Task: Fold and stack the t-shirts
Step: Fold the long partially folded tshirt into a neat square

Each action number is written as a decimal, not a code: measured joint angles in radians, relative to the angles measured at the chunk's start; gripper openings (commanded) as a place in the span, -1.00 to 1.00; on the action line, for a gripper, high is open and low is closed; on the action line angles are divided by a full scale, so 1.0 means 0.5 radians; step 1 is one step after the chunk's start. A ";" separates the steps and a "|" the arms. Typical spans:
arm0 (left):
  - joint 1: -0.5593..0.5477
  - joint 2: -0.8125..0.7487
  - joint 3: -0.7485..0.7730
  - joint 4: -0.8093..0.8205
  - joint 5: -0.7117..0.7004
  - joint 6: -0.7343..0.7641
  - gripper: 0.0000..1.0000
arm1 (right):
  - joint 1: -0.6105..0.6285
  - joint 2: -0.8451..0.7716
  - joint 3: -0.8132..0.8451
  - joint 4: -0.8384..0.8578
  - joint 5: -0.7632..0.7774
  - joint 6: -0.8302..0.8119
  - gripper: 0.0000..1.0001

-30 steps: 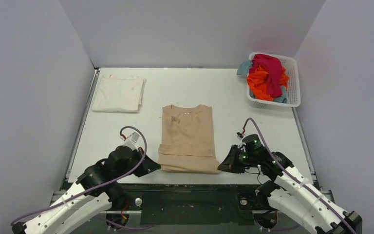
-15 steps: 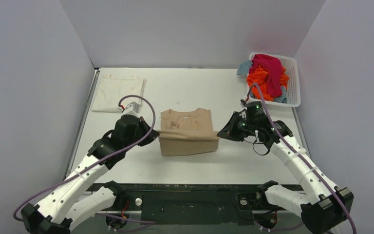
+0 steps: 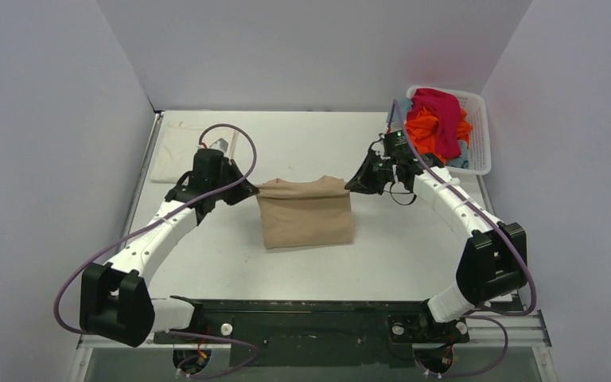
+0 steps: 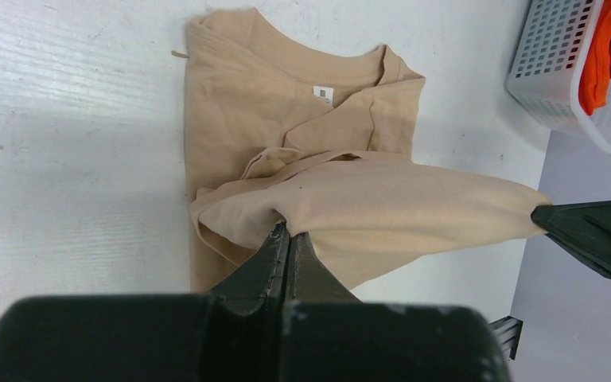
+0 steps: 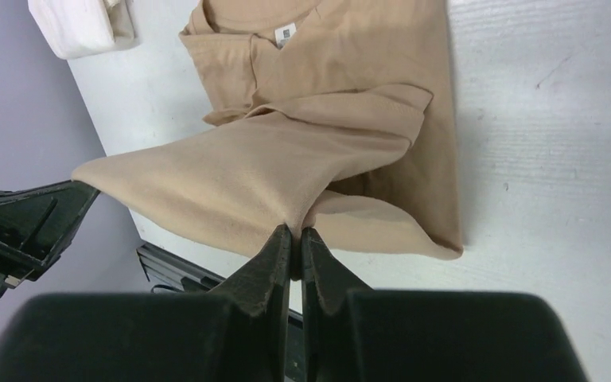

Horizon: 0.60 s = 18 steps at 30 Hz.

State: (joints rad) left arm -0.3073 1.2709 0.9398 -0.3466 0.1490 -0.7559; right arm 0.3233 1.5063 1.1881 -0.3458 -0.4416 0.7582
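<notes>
The cream t-shirt (image 3: 171, 155) lies folded; left hand (image 3: 251, 191) and right hand (image 3: 349, 188) each pinch the tan t-shirt (image 3: 306, 221) mid-fold; bright t-shirts (image 3: 437, 123) wait in the basket (image 3: 481, 137)

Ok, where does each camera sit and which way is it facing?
Top: above and behind the robot, looking down on the table; left arm and right arm show.
Left wrist: looks down past the shut left gripper at the tan shirt, basket beyond.
Right wrist: looks down past the shut right gripper, cream shirt beyond.
Both wrist views share the tan shirt's label and the opposite gripper.
</notes>
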 measured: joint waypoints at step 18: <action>0.154 0.969 0.484 0.129 0.087 -0.005 0.61 | -0.059 0.797 0.514 0.126 0.121 0.031 -0.01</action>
State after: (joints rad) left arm -0.2302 1.7554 1.1820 -0.2821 0.1925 -0.7582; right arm 0.2939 1.9049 1.4452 -0.2829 -0.3809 0.7738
